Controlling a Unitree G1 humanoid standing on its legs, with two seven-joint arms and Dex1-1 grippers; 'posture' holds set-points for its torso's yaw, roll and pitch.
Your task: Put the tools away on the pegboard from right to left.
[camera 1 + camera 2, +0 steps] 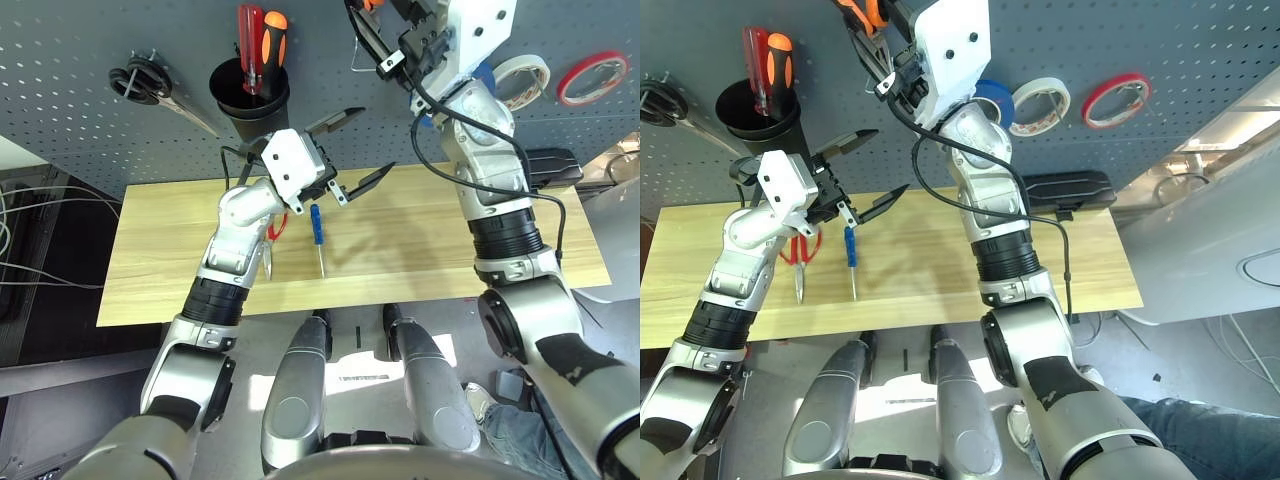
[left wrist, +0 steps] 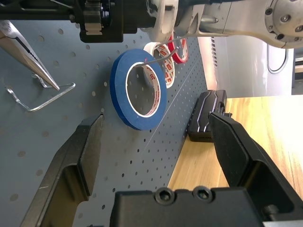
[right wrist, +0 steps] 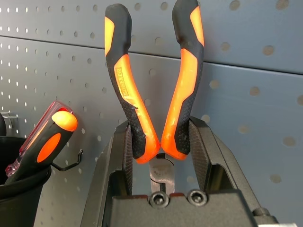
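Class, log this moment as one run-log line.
right tool: grips pliers at pegboard | left tool: open | blue tape: hung | screwdriver: on table

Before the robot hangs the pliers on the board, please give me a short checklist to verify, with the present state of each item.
1. Right gripper holds the needle-nose pliers firmly by the handles: ok.
2. Wire hook beside the plier tips is free: ok.
3. Blue tape roll already hangs on its hook: ok.
4. Left gripper is open, empty and apart from the pliers: ok.
5. Blue-handled screwdriver and red-handled scissors wait on the table: ok.
6. Plier tips exactly aligned with the hook: cannot tell.
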